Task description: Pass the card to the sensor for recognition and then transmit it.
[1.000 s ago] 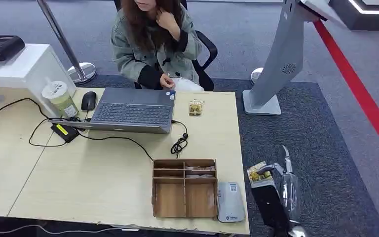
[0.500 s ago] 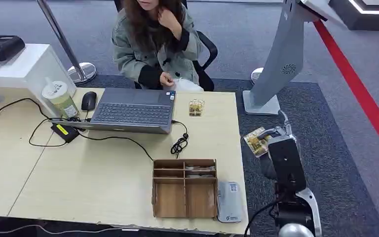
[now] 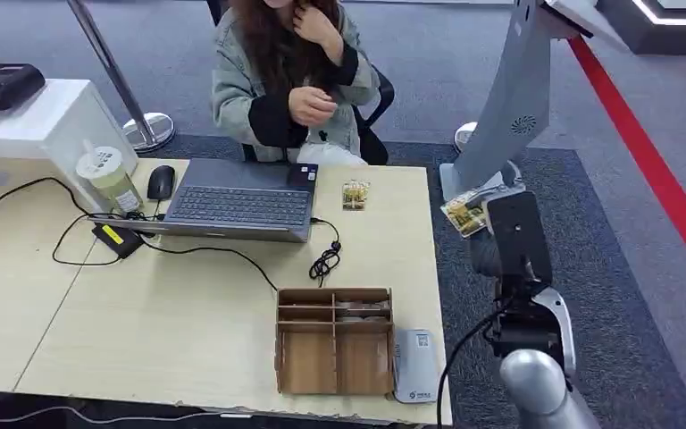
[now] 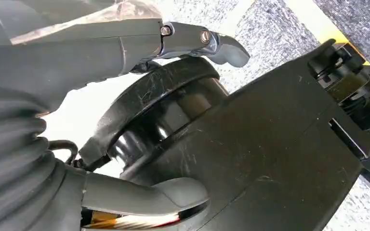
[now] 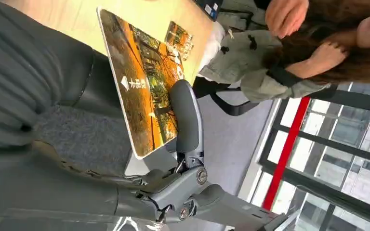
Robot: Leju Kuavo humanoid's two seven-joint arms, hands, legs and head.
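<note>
A: What is found at the left of the table (image 3: pixel 188 340)?
B: A lidded cup (image 3: pixel 107 177), a mouse (image 3: pixel 160 181) and an open laptop (image 3: pixel 237 201) are set along the far edge. A person (image 3: pixel 290 80) is seated behind the laptop.

A: And toward the middle?
B: A wooden compartment box (image 3: pixel 334 340) is placed at the near edge, with the grey sensor (image 3: pixel 416 365) just beside it on the right.

A: Where is the card (image 3: pixel 464 212) located?
B: It is held off the table's right edge, above the carpet, clamped between thumb and fingers (image 5: pixel 185 115) of the right hand (image 3: pixel 487 201).

A: And the left hand (image 4: pixel 125 120)?
B: It is seen close against dark robot parts; its fingers are open.
</note>
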